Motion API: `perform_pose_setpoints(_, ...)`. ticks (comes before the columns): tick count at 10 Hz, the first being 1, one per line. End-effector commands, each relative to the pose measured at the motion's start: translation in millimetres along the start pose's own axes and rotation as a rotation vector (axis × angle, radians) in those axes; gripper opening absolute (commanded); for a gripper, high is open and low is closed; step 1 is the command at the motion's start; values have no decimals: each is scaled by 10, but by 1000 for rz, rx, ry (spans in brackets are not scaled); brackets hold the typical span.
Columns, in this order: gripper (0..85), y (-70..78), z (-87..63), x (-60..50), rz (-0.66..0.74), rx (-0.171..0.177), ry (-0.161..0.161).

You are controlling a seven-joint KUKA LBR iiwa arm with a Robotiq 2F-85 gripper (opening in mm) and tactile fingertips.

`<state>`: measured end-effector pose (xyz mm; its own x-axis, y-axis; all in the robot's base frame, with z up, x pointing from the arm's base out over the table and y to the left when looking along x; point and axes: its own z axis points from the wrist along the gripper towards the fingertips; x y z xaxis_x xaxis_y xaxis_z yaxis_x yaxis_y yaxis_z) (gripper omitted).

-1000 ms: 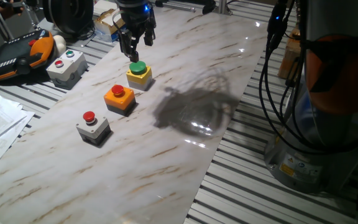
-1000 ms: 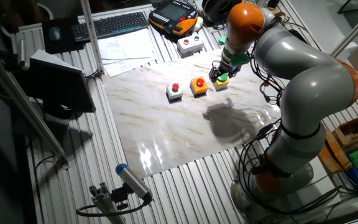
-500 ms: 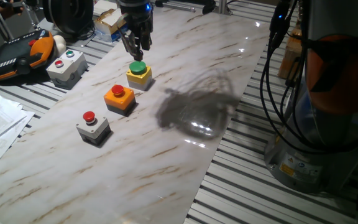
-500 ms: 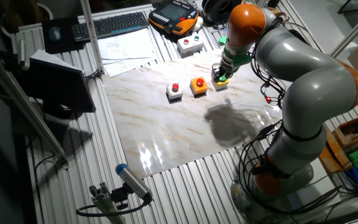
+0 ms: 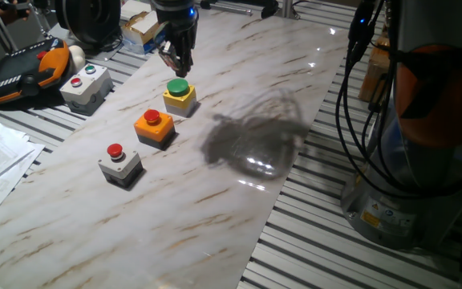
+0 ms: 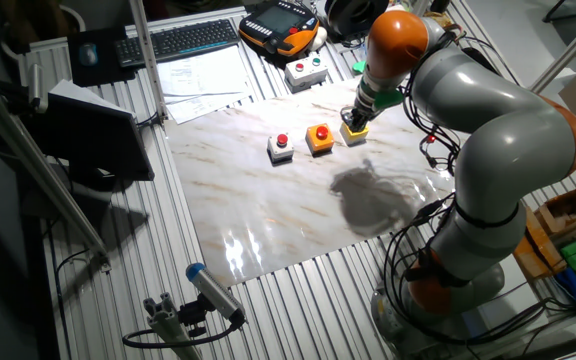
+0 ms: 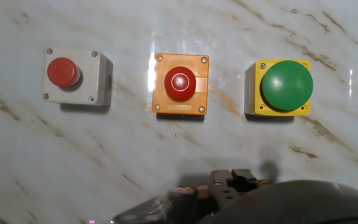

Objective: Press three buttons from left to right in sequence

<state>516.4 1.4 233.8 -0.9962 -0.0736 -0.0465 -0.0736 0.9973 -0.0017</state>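
Hovering above and just behind the yellow box with green cap (image 5: 179,94), the claw (image 5: 177,63) touches nothing; its fingers are nearly shut and closing. Orange box (image 5: 154,126) then grey box (image 5: 119,163) sit farther out along the row. Judged: claw is stationed at the row's last button; whether any press is done cannot be confirmed.

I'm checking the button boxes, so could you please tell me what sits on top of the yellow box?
A round green cap sits on the yellow box, covering most of its top. Four corner screws show around it; the face under the cap is hidden.
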Motion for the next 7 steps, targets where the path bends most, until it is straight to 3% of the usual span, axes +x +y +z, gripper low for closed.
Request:
perform_pose_setpoints(1,7,-1,9,-2,3,0,-1)
perform_pose_setpoints(5,7,-15,82,-28,29,0,-8)
perform_pose_setpoints(7,7,-95,119,-94,33,7,-12)
